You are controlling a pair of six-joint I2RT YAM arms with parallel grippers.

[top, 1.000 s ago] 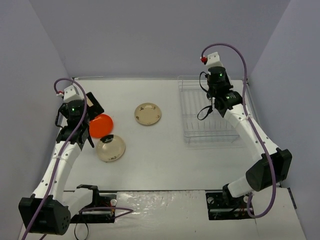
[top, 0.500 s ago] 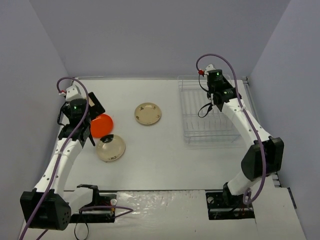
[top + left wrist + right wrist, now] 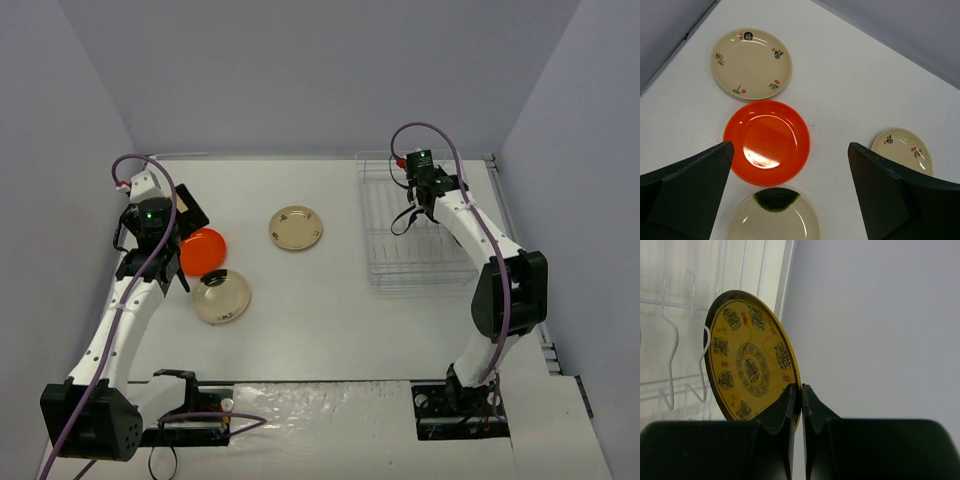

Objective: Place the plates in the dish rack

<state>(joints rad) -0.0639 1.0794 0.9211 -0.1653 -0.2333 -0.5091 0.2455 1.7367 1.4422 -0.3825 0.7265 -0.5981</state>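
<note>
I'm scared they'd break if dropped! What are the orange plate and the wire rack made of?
The round glossy orange plate looks like hard plastic or glazed ceramic: bright reflections show a smooth shiny surface, but not which. The thin white wire dish rack seems coated metal: slim, evenly bent rods.

Between the matt black, plastic-looking fingers (image 3: 687,192) of the left claw (image 3: 790,145): a glossy orange plate (image 3: 766,142), smooth, with a bright highlight. Beyond it, a cream plate (image 3: 751,63), smooth, softer in sheen, with small printed marks. Nearest the claw, a shiny cream dish (image 3: 772,220) with a dark green glazed patch. Beneath all, a white matt surface (image 3: 840,75). Pinched in the right claw (image 3: 801,390): a smooth yellow patterned plate (image 3: 752,370), dark-rimmed, semi-gloss. Behind that, the thin white coated wire of the dish rack (image 3: 675,303).
</note>
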